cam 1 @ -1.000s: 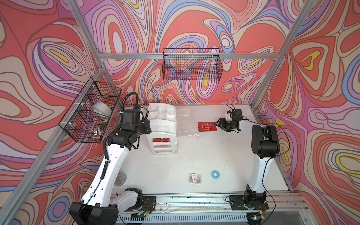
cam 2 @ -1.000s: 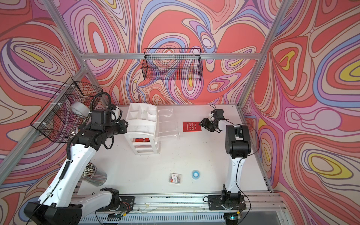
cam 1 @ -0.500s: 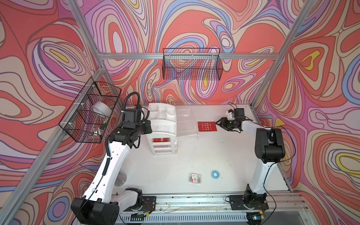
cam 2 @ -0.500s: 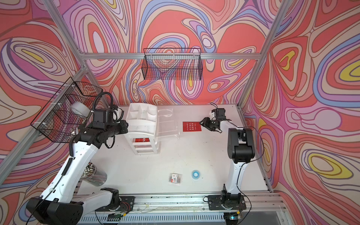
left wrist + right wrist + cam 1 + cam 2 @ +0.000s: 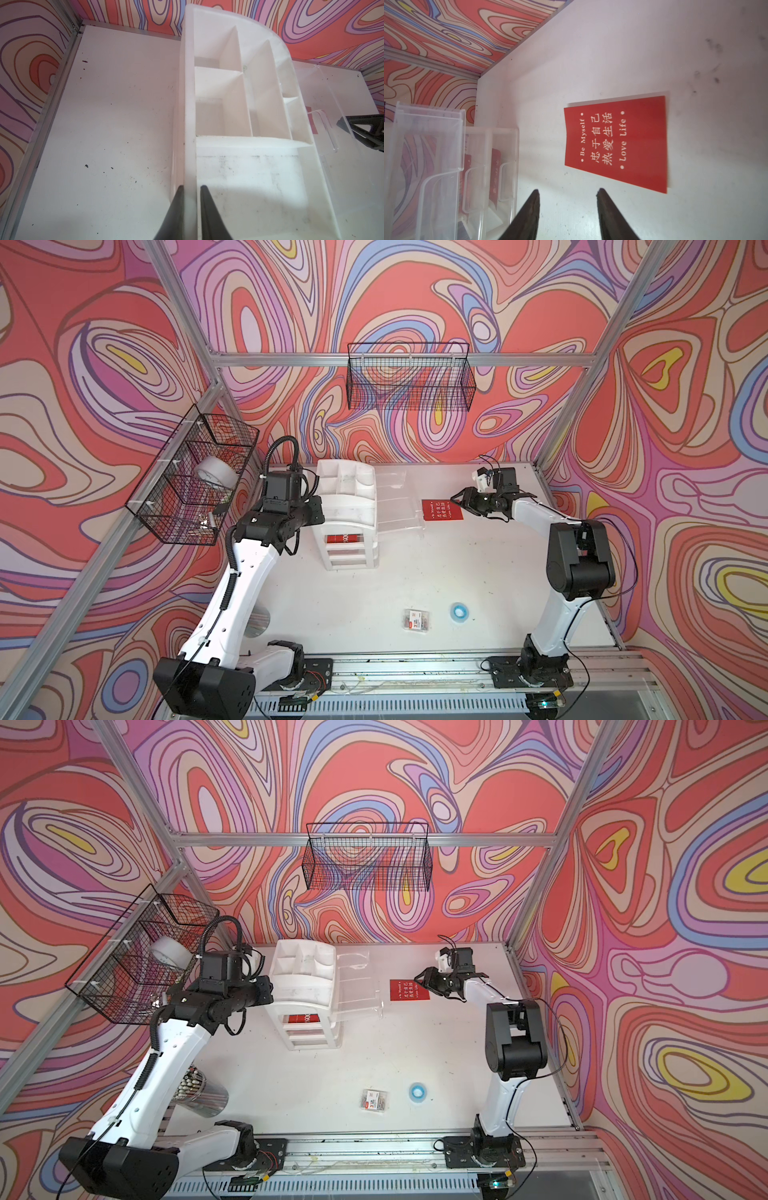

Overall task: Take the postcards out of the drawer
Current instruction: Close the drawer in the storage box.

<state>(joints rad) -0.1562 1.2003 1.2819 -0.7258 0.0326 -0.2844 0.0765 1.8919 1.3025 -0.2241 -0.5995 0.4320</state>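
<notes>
Swirly pink-and-purple walls all round, white counter [image 5: 415, 572] in the middle. One red postcard [image 5: 442, 510] [image 5: 409, 990] lies flat on it, face up, just right of the clear drawers [image 5: 399, 506] pulled out of the white organizer [image 5: 347, 497]. In both top views its long axis runs side to side, one short end toward the drawers, the other toward the right claw [image 5: 568, 190] (the white lettering runs across the short way, so it reads sideways from up there). That claw hovers just off the card's end, fingers spread, nothing between them.

A second postcard [image 5: 344, 538] shows red inside the organizer, through a slot in its near side. Only a strip is visible, so I can't tell which drawer it's in.

Left claw [image 5: 191, 187] is pinched on the organizer's side wall, one finger each side. A small packet [image 5: 416, 620] and a blue ring [image 5: 459, 610] sit near the front edge, well apart from the rest.
</notes>
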